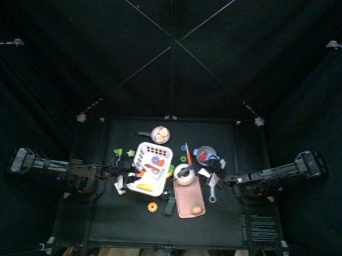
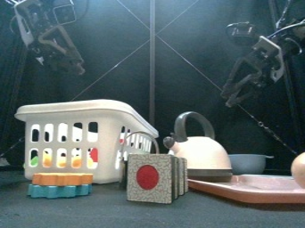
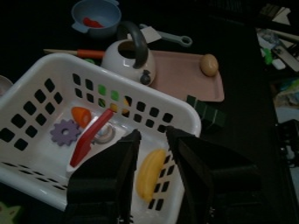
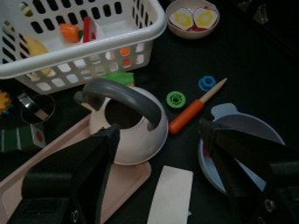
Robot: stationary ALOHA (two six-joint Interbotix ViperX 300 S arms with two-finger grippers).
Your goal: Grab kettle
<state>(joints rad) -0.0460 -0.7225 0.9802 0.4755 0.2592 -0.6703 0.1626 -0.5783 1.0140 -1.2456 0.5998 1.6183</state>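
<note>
Right fingers (image 4: 82,171): we see the right gripper (image 4: 158,171) with its pair spread wide, holding nothing, hovering to the right of the kettle.
Left fingers (image 3: 117,162): we see the left gripper (image 3: 149,166) with a narrow gap between its pair, nothing in it, hanging over the basket.
Room: we count one pen of black curtains (image 1: 54,60) around everything.
Table: one small black table (image 1: 247,175); from above, all things crowd its middle.
Basket: one white slotted basket (image 2: 84,125), at about nine o'clock of the kettle from above; inside we count one banana (image 3: 149,171), one long red piece (image 3: 91,138), one purple gear shape (image 3: 66,133) and one orange piece (image 3: 80,114).
Tray: one pink tray (image 2: 256,189), with one tan egg-shaped thing (image 3: 209,63) on it.
Kettle: one white kettle (image 4: 135,131) with a grey arched handle, upright on the tray's corner, just beside the basket, at about twelve o'clock of the right gripper in its wrist view.
Bowls: one blue bowl (image 4: 239,127) just beside the right gripper; one pink bowl (image 4: 193,19) holding two halved eggs.
Toy knife: one (image 4: 195,107), between kettle and blue bowl.
Rings: two small ones, green (image 4: 177,99) and blue (image 4: 207,84), beside the toy knife.
Card block: one, with a red dot (image 2: 152,178), in front of the kettle.
</note>
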